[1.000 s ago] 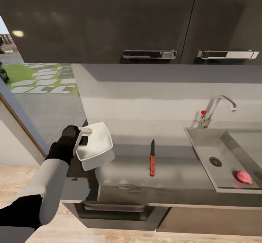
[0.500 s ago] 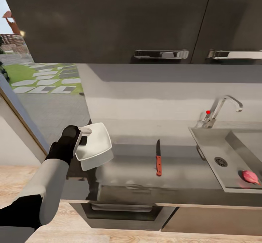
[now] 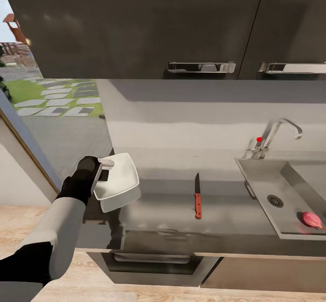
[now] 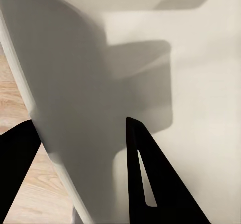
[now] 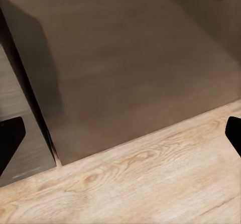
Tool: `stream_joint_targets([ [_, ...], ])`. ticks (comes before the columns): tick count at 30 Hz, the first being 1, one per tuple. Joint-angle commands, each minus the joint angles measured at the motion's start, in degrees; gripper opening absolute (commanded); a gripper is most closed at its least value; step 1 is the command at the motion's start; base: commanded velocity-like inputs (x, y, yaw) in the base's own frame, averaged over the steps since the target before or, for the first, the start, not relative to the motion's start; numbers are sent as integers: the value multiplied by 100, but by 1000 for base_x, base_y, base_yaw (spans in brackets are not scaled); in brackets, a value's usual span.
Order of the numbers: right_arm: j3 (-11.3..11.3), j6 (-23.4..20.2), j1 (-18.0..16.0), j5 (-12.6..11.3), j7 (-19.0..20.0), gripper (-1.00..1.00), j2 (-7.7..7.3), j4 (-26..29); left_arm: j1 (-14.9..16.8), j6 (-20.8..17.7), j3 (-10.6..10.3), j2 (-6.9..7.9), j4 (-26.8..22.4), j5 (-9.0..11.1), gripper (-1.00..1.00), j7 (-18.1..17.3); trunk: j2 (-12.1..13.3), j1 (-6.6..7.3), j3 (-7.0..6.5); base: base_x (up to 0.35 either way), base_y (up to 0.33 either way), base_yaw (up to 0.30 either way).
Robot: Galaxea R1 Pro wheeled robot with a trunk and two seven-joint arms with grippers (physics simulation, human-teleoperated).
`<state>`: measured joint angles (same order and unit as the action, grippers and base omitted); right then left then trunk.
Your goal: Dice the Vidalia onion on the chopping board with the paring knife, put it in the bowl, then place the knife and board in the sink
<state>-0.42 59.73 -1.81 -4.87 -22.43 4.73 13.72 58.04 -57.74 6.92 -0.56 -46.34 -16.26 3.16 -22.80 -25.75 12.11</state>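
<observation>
White and tilted, the bowl [image 3: 118, 182] is held clear of the worktop [image 3: 172, 211] at its left end by the left gripper [image 3: 102, 172], whose fingers [image 4: 150, 179] are clamped on the rim. The knife [image 3: 197, 196] is laid mid-worktop, blade pointing to the wall. The onion [image 3: 311, 219] is seen at the sink's [image 3: 253, 175] near edge, right of the drain. The right gripper's [image 5: 120, 133] tips are spread wide over wood floor [image 5: 150, 179], nothing held.

Even, soft render light; mild blur throughout.
Daylight enters at left window [image 3: 50, 107]; glossy countertop [image 3: 172, 211] shows dull reflections; bowl [image 4: 191, 83] carries broad grey shadows.
</observation>
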Motion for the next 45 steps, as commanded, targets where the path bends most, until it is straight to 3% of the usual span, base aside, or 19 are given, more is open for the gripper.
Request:
stream_joint_targets([
  [1, -2, 27, -4, -49, 37, 100, 1, -1, 5, -18, 15, -6, -3, 26, -100, 32, -12, -3, 11, 0, 0, 0],
  [45, -2, 27, -4, -49, 37, 100, 1, -1, 5, -18, -6, -15, 180, 27, -100, 34, -12, -3, 11, 0, 0, 0],
])
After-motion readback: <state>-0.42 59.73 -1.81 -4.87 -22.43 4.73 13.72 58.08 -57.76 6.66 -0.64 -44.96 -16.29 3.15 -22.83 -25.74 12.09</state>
